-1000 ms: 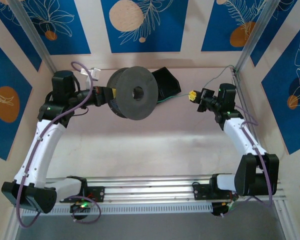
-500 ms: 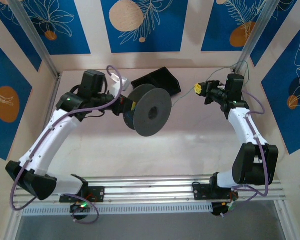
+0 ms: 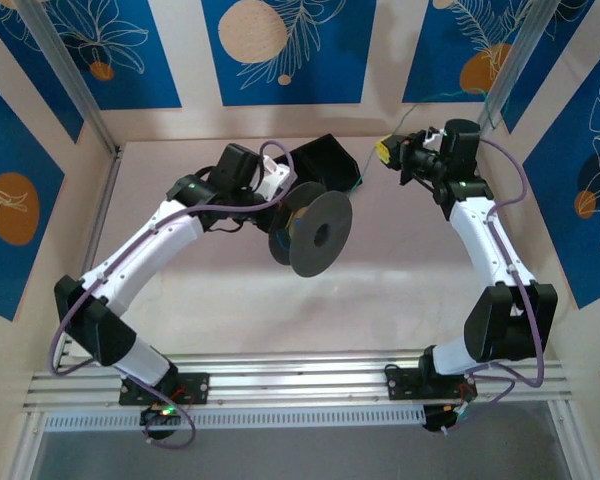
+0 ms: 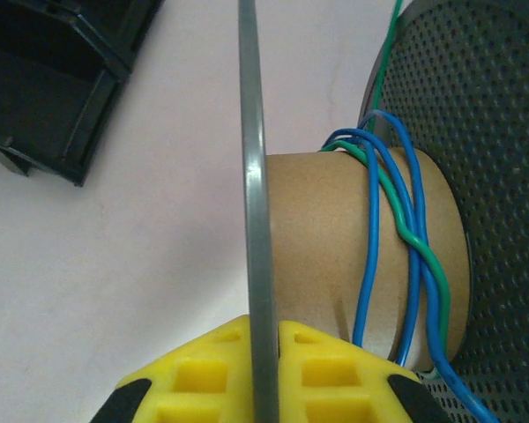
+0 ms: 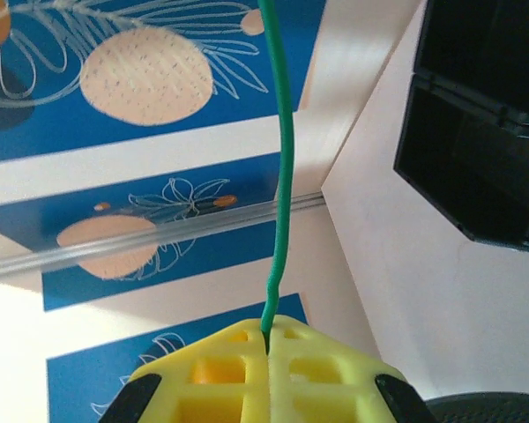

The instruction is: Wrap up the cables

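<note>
In the top view my left gripper (image 3: 285,225) holds a dark grey spool (image 3: 318,235) above the middle of the table. Seen from the left wrist, the left gripper (image 4: 263,326) has its yellow fingers (image 4: 194,374) shut on the spool's thin grey flange (image 4: 254,176). Blue and green cables (image 4: 397,220) are wound round the cardboard core (image 4: 322,247). My right gripper (image 3: 388,152) is near the back wall. In the right wrist view this gripper (image 5: 266,339) is shut on a green cable (image 5: 284,176), which runs up out of its fingertips. A thin strand (image 3: 358,182) leads toward the spool.
A black open box (image 3: 325,160) lies at the back of the table, just behind the spool, also seen as the box (image 4: 53,79) and the box (image 5: 485,132). Patterned blue walls enclose the table on three sides. A metal rail (image 3: 300,375) runs along the near edge.
My left arm has swung the spool rightward toward the table's middle. My right gripper has moved back and slightly left toward the far wall, still shut on the green cable.
</note>
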{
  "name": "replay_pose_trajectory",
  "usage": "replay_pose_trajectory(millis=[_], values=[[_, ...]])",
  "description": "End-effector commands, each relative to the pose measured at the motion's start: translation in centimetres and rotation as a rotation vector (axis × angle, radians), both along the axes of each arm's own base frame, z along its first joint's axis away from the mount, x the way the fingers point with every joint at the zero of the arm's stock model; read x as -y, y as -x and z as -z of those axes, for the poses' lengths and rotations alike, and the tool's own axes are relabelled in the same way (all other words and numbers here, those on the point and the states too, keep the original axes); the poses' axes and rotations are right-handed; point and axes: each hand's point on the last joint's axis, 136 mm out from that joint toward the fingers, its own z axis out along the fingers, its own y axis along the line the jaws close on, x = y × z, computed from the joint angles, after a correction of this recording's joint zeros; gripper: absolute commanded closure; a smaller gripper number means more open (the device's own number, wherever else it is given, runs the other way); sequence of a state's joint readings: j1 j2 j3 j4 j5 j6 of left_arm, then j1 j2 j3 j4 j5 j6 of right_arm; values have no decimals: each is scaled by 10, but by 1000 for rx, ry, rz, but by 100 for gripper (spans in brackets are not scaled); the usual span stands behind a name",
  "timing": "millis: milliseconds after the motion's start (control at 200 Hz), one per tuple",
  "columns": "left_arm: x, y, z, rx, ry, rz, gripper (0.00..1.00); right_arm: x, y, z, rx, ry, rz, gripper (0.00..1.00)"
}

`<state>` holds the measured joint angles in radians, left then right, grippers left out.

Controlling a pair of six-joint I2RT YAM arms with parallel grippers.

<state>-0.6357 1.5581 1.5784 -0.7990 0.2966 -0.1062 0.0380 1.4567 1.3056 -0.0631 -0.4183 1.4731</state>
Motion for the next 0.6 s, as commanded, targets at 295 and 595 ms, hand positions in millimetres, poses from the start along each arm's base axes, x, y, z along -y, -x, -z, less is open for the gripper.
replay_pose_trajectory(millis=[295, 595], values=[[-1, 3, 31, -186, -134, -106, 100, -71, 10, -90, 339, 89, -82, 100], [-21, -47, 10, -177, -103, -352, 100, -115, 36, -100, 417, 158, -116, 100]])
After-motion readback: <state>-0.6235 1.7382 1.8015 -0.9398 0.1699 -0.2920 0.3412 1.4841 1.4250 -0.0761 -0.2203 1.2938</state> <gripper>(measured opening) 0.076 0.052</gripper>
